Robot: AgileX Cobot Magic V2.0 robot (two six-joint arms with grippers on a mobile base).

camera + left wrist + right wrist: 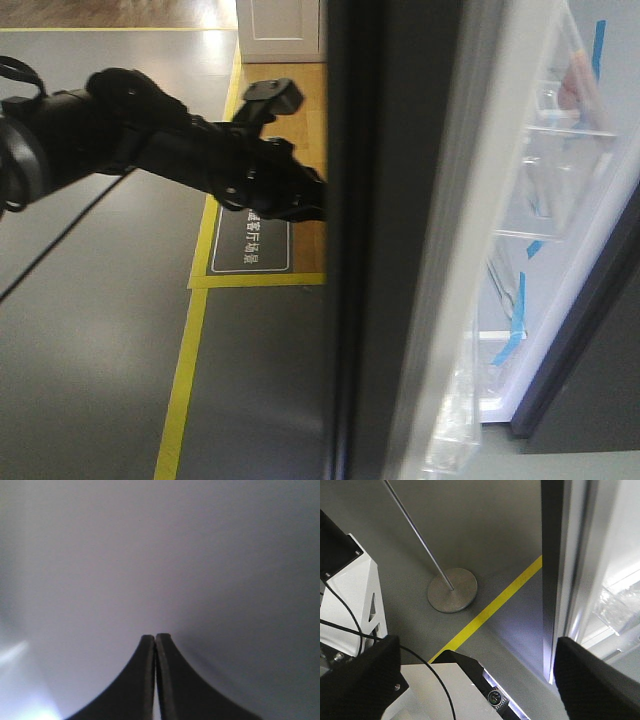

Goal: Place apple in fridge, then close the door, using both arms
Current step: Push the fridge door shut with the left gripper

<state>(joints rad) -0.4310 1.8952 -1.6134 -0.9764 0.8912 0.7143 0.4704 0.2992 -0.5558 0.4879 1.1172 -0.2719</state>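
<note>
left gripper: fingers are closed together, nothing held, facing grey outer face of door | right gripper: fingers are spread wide, empty, near door edge | apple: reddish blur behind clear bins, not confirmed

Front along door, left wrist close-up, right floorward (door too)

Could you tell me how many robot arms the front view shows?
1: the left arm, at the picture's left, reaching toward the door, its outer face. The other is hidden.
</note>
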